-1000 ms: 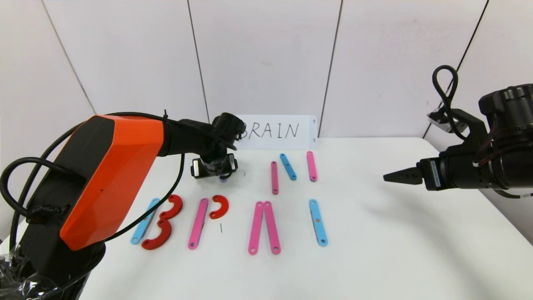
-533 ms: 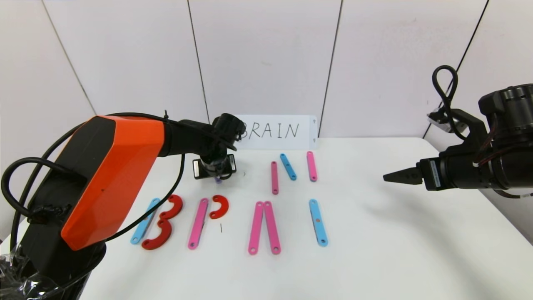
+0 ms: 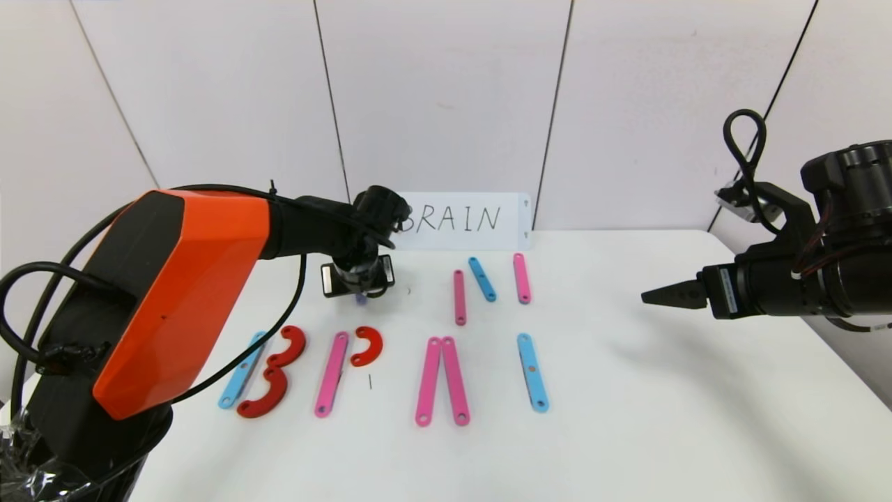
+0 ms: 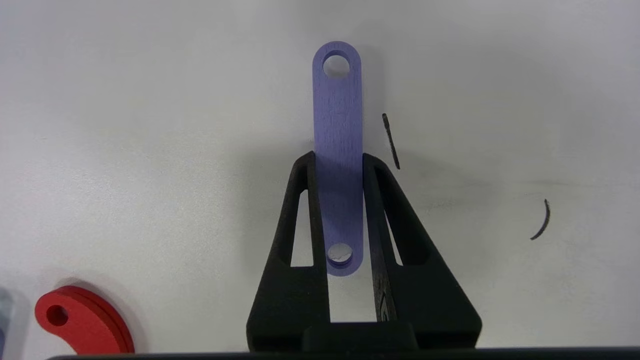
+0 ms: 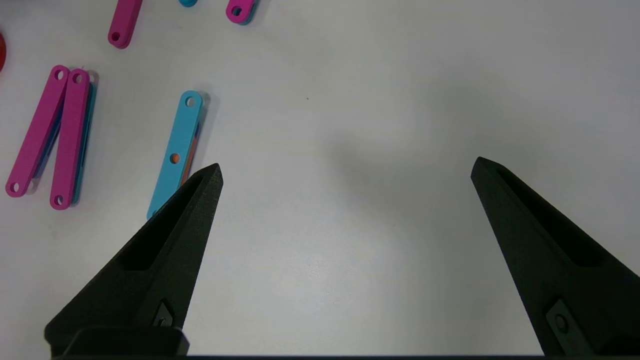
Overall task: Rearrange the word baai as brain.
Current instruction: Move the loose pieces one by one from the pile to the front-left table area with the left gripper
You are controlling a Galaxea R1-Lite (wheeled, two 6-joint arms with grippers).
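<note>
Purple strip [image 4: 337, 150] in left tool [image 4: 339, 160]

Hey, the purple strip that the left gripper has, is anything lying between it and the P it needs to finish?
Nothing visible. The left gripper is shut on the purple strip, and bare table separates it from the red arc of the P.

Left hand [image 4: 339, 160] pinched closed, reaching forward; right hand [image 5: 345, 170] spread wide, parked.
</note>
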